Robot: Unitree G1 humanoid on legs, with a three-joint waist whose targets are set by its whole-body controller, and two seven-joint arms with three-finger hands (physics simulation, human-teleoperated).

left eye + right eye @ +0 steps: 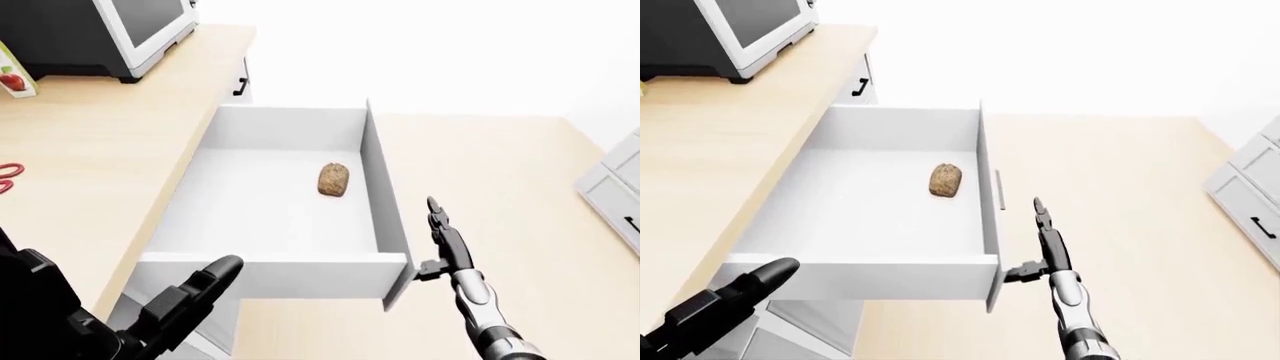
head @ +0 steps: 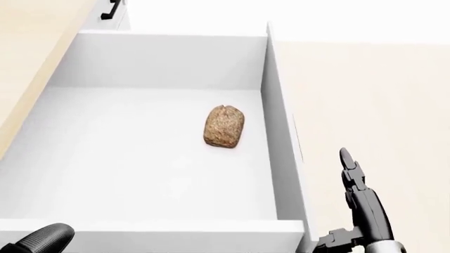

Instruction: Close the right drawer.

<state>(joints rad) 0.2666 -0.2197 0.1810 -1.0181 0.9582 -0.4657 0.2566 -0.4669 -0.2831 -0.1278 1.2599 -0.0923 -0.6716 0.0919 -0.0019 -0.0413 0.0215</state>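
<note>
With my right hand [image 1: 445, 244] open, fingers straight, just right of the open drawer [image 1: 385, 274] at lower centre, I should press flat on its front panel and push evenly left toward the counter [image 1: 110, 157].

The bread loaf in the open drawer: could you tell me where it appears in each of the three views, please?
Left-eye view: the bread loaf lies just above centre, near the drawer's right wall.
Head view: just left of centre, larger.
Right-eye view: left of centre.
Shared landmark: the drawer's right wall, immediately right of the loaf in every view.
</note>
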